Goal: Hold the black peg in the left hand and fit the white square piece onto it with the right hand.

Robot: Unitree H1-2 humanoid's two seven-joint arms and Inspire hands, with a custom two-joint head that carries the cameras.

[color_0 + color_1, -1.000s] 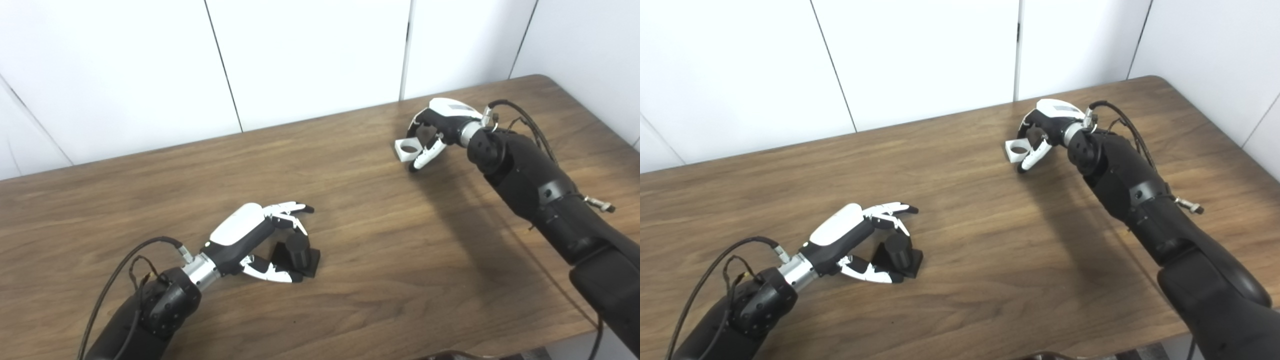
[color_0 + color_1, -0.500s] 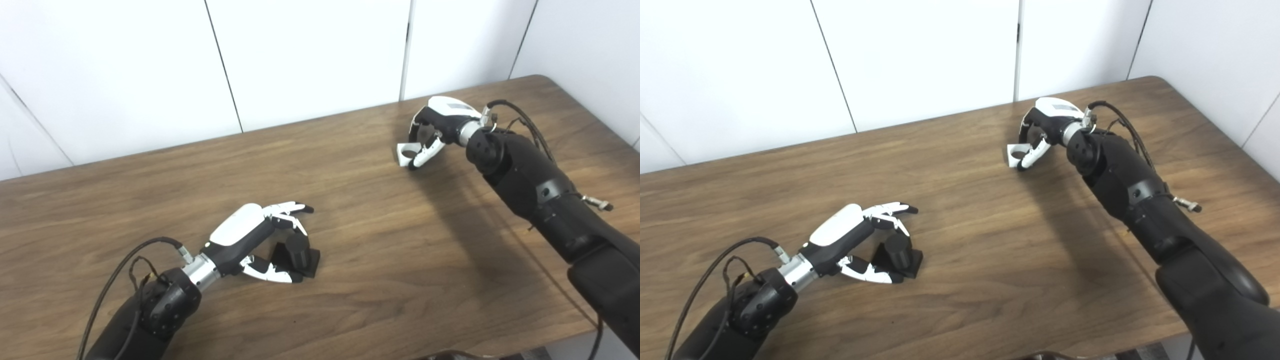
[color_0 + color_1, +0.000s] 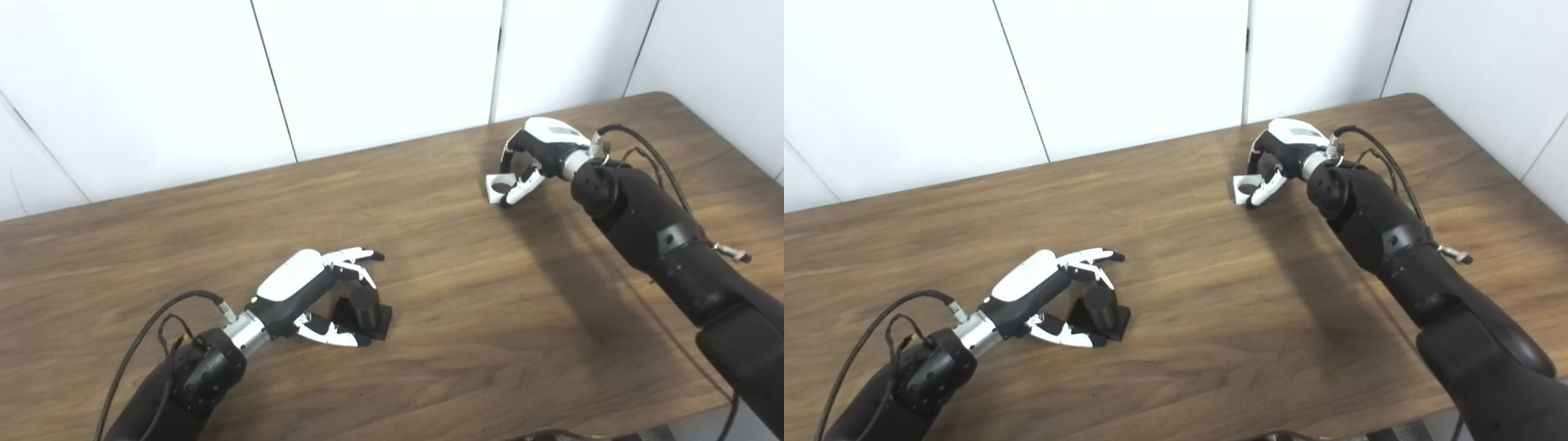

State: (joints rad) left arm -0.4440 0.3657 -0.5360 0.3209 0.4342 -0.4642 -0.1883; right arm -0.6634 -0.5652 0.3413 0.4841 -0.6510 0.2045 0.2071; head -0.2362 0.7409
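Both cameras sit side by side up high and look down at the brown wooden table (image 3: 465, 318) from its near side, facing the white panelled wall (image 3: 380, 67) behind it. They are far enough away to see most of the tabletop. The right eye view is a little to the right, so everything in it sits further left. Both views share almost the same scene: the table, the wall, and both black robot arms coming in from the bottom.
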